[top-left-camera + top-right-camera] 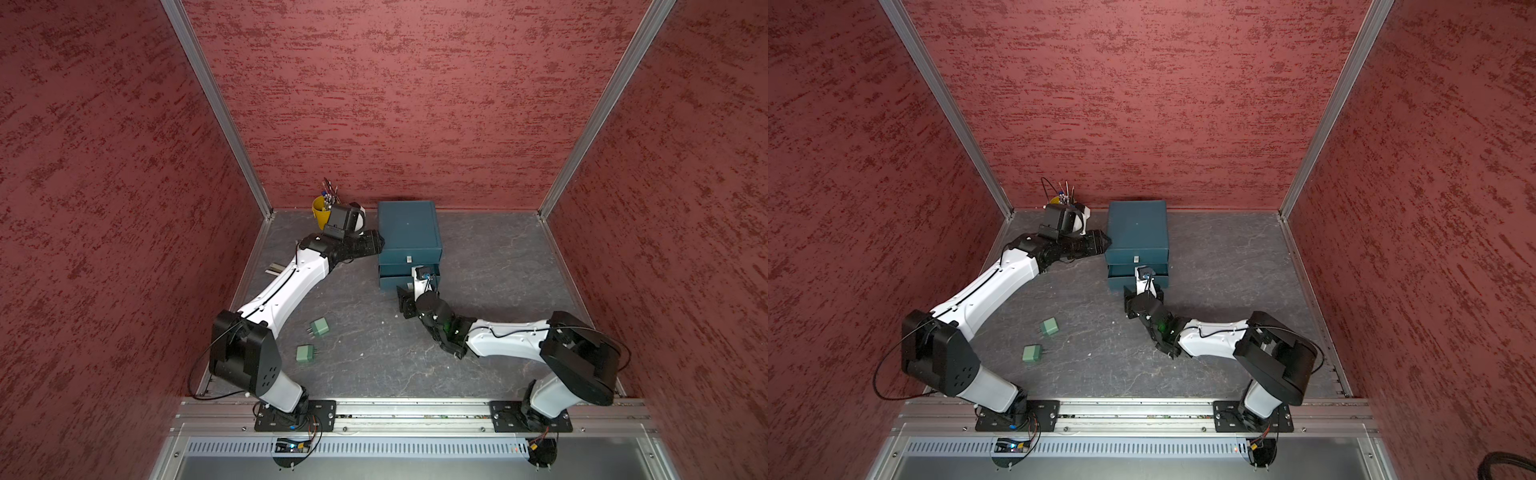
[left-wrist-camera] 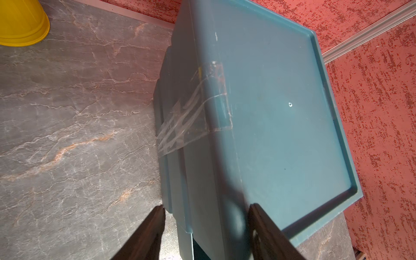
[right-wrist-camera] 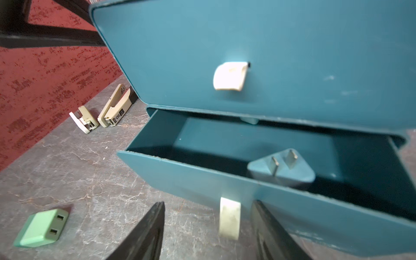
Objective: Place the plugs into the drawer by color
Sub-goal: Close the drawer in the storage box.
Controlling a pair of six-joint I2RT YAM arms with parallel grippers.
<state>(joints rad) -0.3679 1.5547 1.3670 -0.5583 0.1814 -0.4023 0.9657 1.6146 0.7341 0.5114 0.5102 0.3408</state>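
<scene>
Counts 1 teal cube-shaped plastic plug (image 3: 281,173) as sorted, prongs up inside the pulled-out lower drawer (image 3: 202,177) of the teal box-shaped plastic chest (image 1: 407,228). Leaves 1 green cube-shaped plastic plug (image 1: 319,327) and a 2nd green plug (image 1: 305,353) on the grey stone-look table (image 1: 478,270), well in front of the chest, toward its left. Shows no pink plugs; cannot tell what the shut upper drawer (image 3: 292,56) hides. Has the right gripper (image 3: 208,203) spread, empty, astride the chest's white pull tab (image 3: 229,218). Has the left gripper (image 2: 207,205) spread astride the chest's upper left edge.
</scene>
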